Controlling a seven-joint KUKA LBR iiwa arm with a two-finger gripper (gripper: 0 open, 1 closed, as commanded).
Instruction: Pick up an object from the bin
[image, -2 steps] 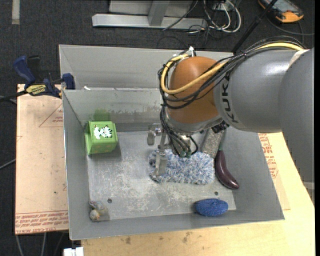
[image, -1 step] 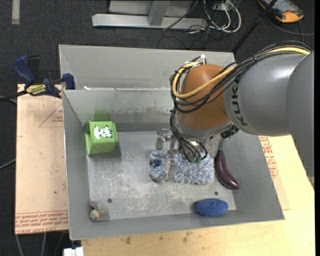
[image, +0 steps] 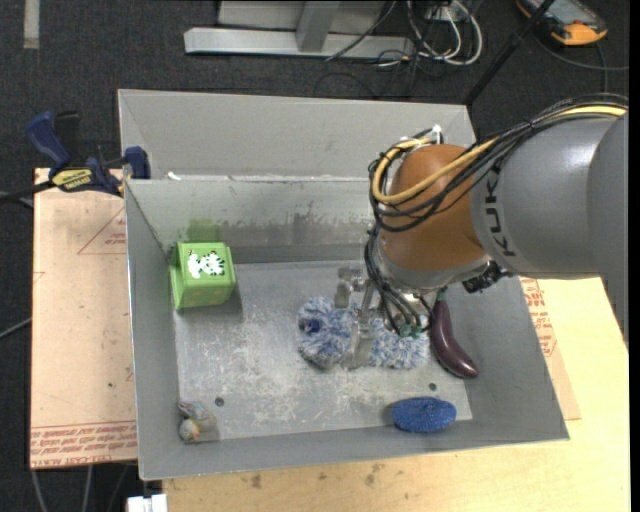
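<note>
My gripper (image: 356, 325) reaches down into the middle of the bin, its metal fingers sunk into a fluffy blue-and-white tuft (image: 326, 335) that spreads to both sides of them. Whether the fingers grip the tuft is hidden by its fibres. Just right of the gripper lies a dark purple eggplant-shaped piece (image: 452, 345), slanted along the bin's right wall. A flat blue oval (image: 423, 414) rests near the front wall, below and right of the gripper.
A green cube with a white picture (image: 204, 274) stands in the back left corner. A small grey-brown lump (image: 196, 424) lies in the front left corner. The arm's orange cover and cables hang over the bin's right half.
</note>
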